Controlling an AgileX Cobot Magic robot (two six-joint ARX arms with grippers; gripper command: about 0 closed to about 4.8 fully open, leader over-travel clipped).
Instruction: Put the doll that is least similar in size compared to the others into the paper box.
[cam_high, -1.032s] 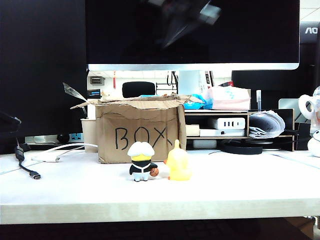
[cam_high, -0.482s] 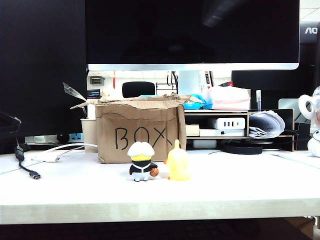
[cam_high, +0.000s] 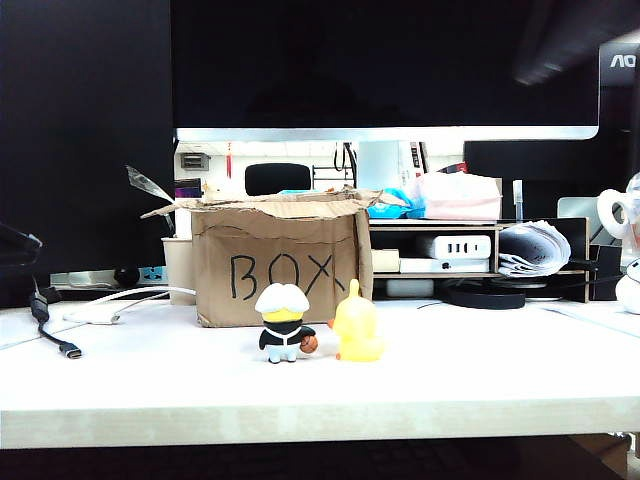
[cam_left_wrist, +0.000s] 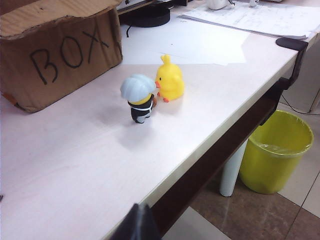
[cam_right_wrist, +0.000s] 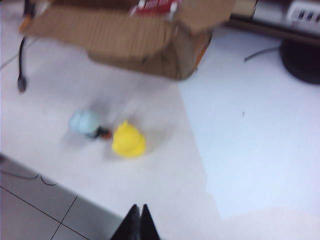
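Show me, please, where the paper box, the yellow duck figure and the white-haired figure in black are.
paper box (cam_high: 275, 268): exterior view, front wall with the "BOX" lettering.
yellow duck figure (cam_left_wrist: 170, 82): left wrist view, its body.
white-haired figure in black (cam_high: 282, 300): exterior view, its white hair.

This is an office. A large monitor (cam_high: 385, 65) with a silver lower edge stands along the back edge of the pale tabletop (cam_high: 450, 385), and beneath it a wooden desk shelf (cam_high: 480, 260) holds white chargers and a curled stack of papers (cam_high: 533, 249). A black office chair (cam_high: 277, 177) shows behind. Cables (cam_high: 60, 340) trail at the tabletop's left edge, and a yellow waste bin (cam_left_wrist: 275, 152) stands on the tiled floor.
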